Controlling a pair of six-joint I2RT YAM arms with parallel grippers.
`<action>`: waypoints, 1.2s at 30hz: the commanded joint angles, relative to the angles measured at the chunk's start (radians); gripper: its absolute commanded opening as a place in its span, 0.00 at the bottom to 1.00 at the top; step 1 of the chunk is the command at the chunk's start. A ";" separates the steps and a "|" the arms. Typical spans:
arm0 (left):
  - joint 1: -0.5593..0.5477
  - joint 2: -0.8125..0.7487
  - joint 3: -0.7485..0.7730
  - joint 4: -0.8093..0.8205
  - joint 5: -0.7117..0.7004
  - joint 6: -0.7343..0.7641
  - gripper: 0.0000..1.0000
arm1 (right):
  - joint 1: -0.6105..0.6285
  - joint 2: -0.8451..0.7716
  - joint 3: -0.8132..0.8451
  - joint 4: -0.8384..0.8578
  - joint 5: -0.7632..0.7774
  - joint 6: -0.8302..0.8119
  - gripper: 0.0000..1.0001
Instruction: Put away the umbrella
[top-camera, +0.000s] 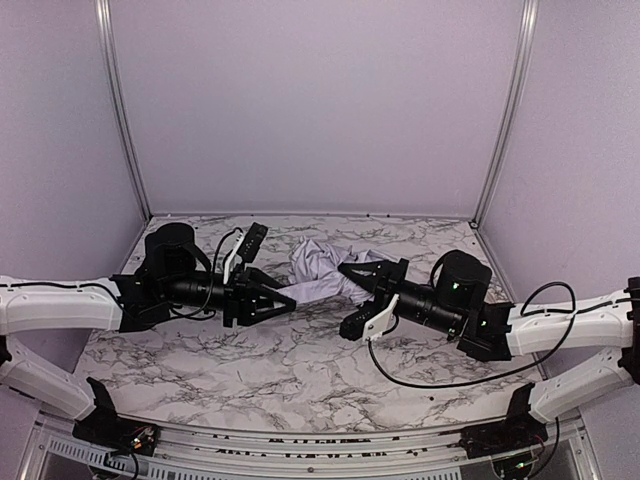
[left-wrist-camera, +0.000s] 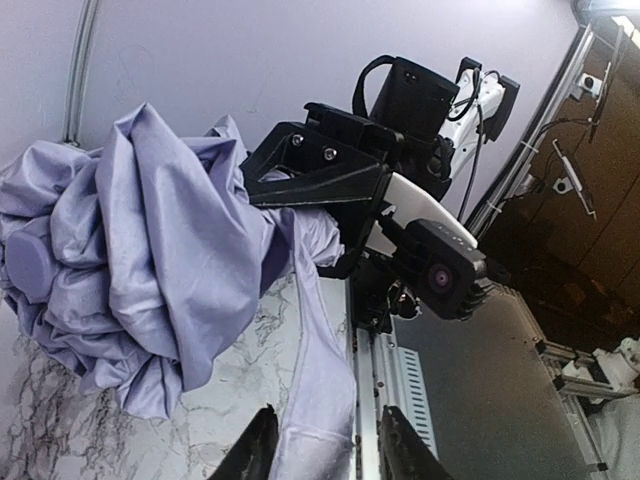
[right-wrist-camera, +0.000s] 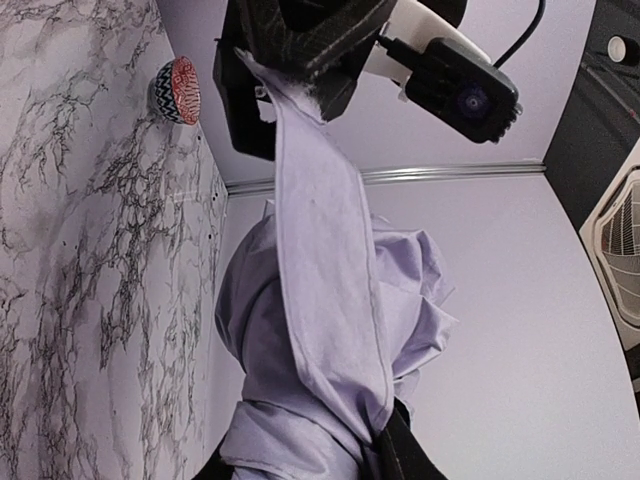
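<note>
Over the white marble-patterned tabletop, the black left gripper is being positioned with its fingers either side of the flat lavender fabric strap (pinched or not, cannot be told). The crumpled pale lavender fabric umbrella is being held bunched mid-table, between the two grippers. Its fabric is being clamped by the black right gripper.

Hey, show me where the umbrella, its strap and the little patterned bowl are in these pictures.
umbrella (top-camera: 320, 262), top external view, on the bunched pale fabric.
strap (right-wrist-camera: 325, 250), right wrist view, midway along the flat band.
bowl (right-wrist-camera: 182, 90), right wrist view, on its red patterned face.
</note>
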 joint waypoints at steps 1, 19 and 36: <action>0.003 -0.012 0.032 0.033 0.037 0.004 0.00 | 0.004 -0.020 0.059 0.046 0.012 -0.004 0.00; -0.349 -0.125 0.171 -0.453 -0.872 0.760 0.00 | -0.195 0.139 0.215 -0.504 -0.243 0.894 0.01; -0.422 0.216 0.339 -0.537 -1.117 1.078 0.00 | -0.266 0.495 0.100 -0.310 -0.459 1.181 0.20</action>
